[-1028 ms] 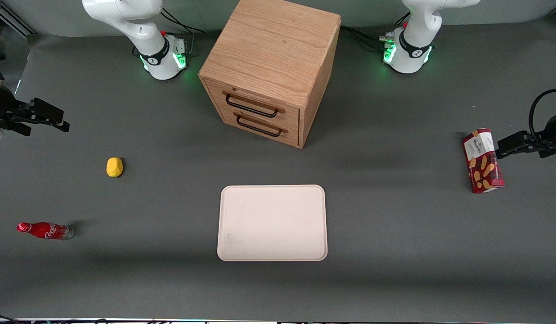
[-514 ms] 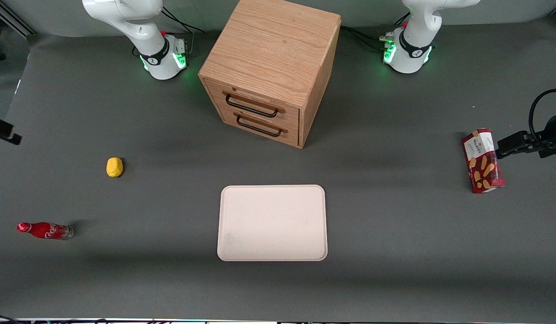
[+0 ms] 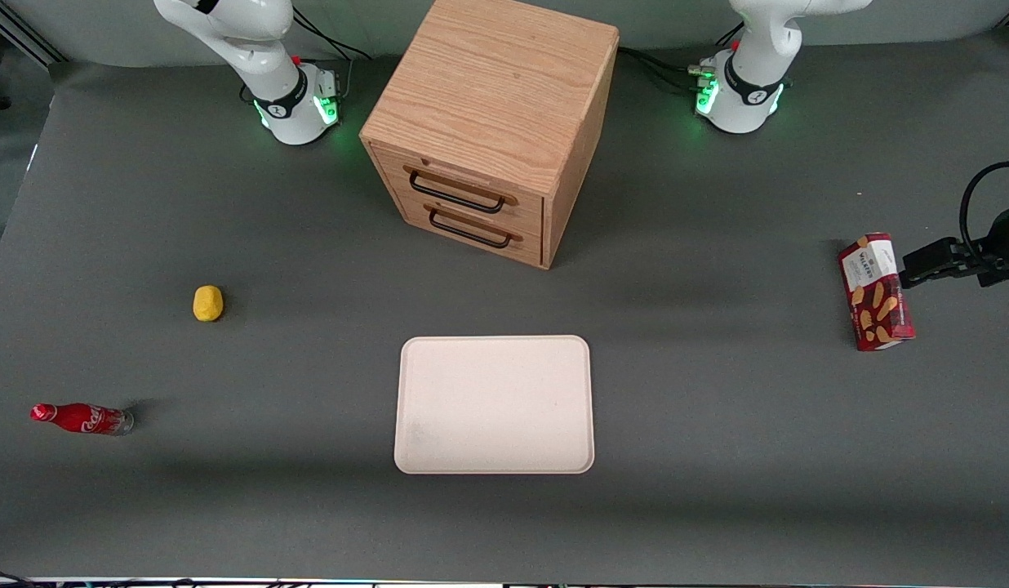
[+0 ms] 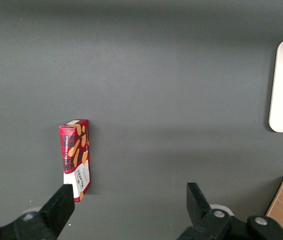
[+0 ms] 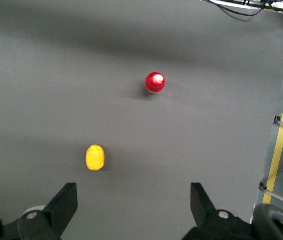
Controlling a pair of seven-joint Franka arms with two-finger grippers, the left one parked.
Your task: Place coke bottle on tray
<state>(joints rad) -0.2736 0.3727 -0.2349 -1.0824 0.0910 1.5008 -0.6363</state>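
Coke bottle (image 3: 82, 418): stands upright on the grey bench (image 3: 717, 425) at the working arm's end, well apart from the tray; seen cap-on from the wrist camera (image 5: 155, 83).
Tool (image 5: 134, 207): high above the bench, fingers (image 5: 64, 202) spread wide, nothing between them; out of the front camera's sight.
Bottle relative to tool: far below it and off to one side of the gap between the fingers, not touching.
Yellow lump (image 3: 207, 303): on the bench, farther from the front camera than the bottle, closer under the tool.
Tray (image 3: 495, 404): flat at mid-bench, in front of the wooden drawer cabinet (image 3: 492, 122).
Red biscuit box (image 3: 875, 291): toward the parked arm's end.
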